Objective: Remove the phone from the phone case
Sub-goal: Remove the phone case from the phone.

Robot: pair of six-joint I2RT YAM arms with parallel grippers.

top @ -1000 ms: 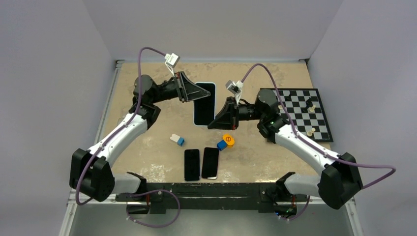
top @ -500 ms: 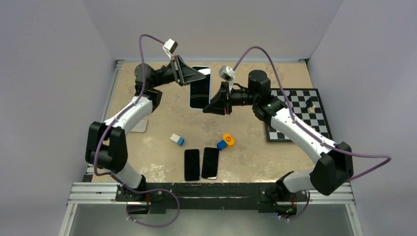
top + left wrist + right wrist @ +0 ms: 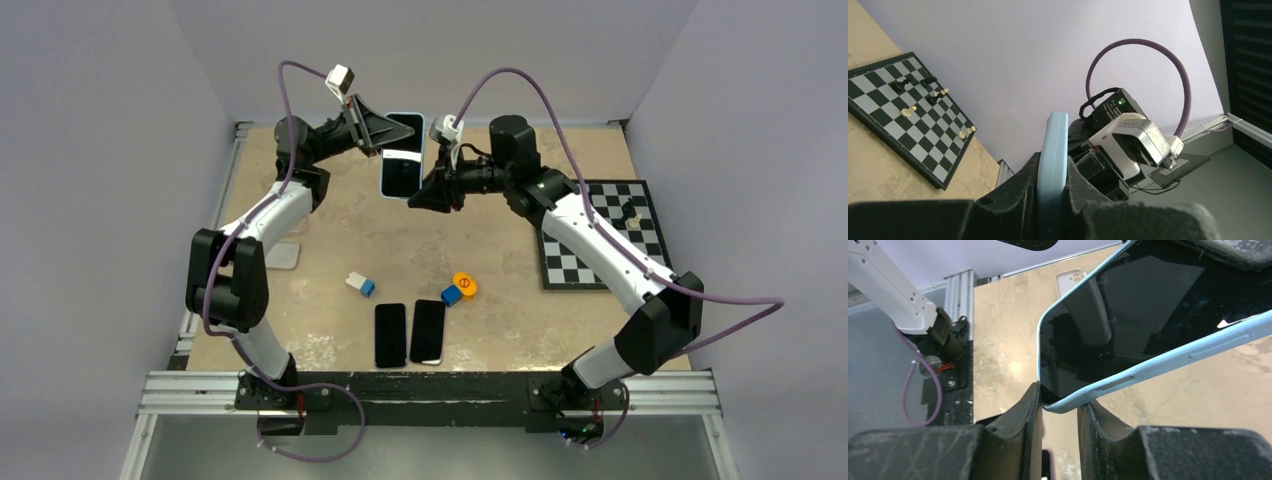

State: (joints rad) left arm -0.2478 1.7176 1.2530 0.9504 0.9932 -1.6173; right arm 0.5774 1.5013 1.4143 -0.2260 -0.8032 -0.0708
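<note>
1. Plainly, the phone (image 3: 403, 160) sits inside its phone case (image 3: 383, 172). The pair is held up off the table (image 3: 330, 230), over its far middle, between the two arms.
2. The phone's screen (image 3: 1148, 315) is dark and glossy and mirrors the arm. The light-blue case (image 3: 1158, 367) wraps its rounded corner and long edge, with raised side buttons showing.
3. The left gripper (image 3: 385, 135) is clamped on the case from the far-left. Seen from its wrist, the pads press both faces of the thin blue edge (image 3: 1052, 165).
4. The right gripper (image 3: 1060, 400) pinches the case's near corner between its two fingers.
5. The chessboard (image 3: 600, 232) lies on the right, and two bare phones (image 3: 391, 334) lie side by side near the arm bases.
</note>
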